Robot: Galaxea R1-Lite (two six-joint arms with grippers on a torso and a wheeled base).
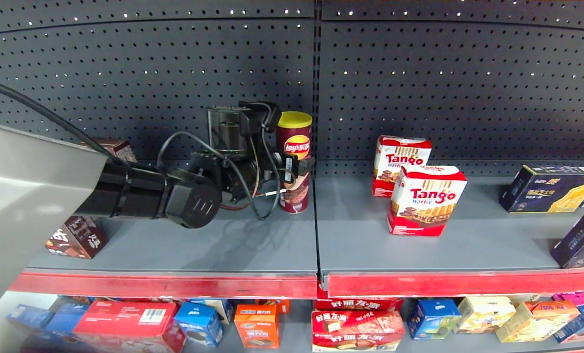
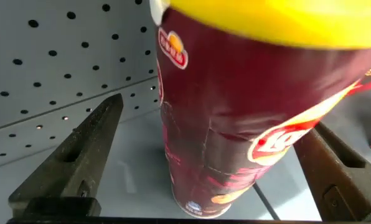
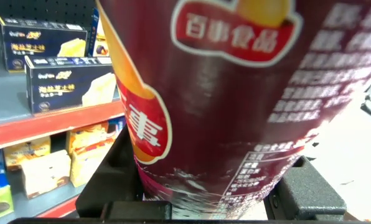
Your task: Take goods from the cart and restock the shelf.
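Maroon chip can [image 1: 294, 162] stands on shelf [image 1: 252, 245], left pincer [image 2: 215, 118] wide astride it: looks about to grip. Next: move further in and close, no nudging. Right pincer [image 3: 210, 165] clamps second can [image 3: 235, 81].

Chip can [image 1: 294, 162]: your maroon tube, yellow lid, stands upright on the shelf [image 1: 252, 245] between the left tool's [image 2: 213, 134] spread fingers [image 2: 86, 149], one finger clear of it.
Second can [image 3: 235, 93]: maroon, clamped in your right tool [image 3: 210, 186].

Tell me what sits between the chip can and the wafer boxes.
Nothing: bare grey shelf between chip can and wafer boxes, crossed by a panel seam, head view.
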